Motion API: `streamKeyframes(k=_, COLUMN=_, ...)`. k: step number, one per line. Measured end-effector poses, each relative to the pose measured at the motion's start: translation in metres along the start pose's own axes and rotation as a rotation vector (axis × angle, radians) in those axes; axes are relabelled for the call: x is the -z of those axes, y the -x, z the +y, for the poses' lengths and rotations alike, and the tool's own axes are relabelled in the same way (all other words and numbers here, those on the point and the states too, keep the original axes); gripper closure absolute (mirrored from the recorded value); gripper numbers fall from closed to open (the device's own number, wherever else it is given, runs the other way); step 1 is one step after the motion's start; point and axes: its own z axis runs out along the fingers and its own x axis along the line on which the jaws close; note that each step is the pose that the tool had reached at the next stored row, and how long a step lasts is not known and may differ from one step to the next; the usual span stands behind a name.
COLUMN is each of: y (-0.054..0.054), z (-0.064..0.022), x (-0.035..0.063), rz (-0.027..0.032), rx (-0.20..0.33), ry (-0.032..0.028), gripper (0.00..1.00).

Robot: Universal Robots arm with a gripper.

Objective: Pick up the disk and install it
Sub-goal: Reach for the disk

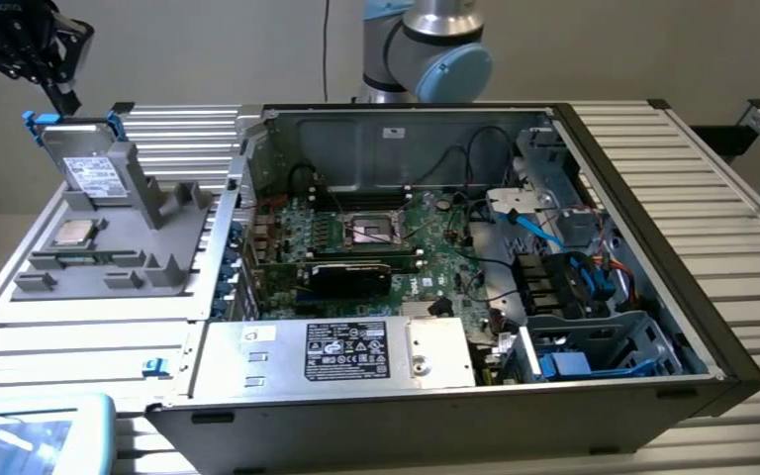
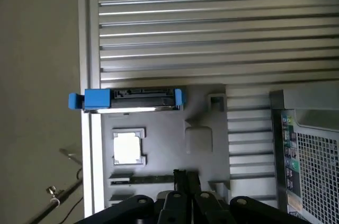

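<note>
Hovering at the upper left of the exterior view, the gripper (image 1: 67,102) has its fingers pressed together on nothing, just above the disk (image 1: 90,168), which stands on edge in the grey holder (image 1: 169,203) beside the open computer case (image 1: 400,134).

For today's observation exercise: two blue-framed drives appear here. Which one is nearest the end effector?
The disk standing upright on the grey fixture, close under the end effector; the other blue-framed unit sits inside the computer case's drive cage.
</note>
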Motion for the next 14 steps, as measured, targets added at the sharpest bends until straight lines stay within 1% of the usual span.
streamKeyframes(k=9, y=-0.02, z=0.0184, x=-0.0006, rz=0.0212, rx=-0.001, ry=-0.0016, gripper=0.89)
streamKeyframes(k=11, y=-0.025, z=0.0219, x=-0.0008, rz=0.0226, rx=-0.001, ry=-0.0016, gripper=0.89)
streamKeyframes(k=14, y=-0.032, z=0.0284, x=-0.001, rz=0.0227, rx=-0.001, ry=-0.0016, gripper=0.89)
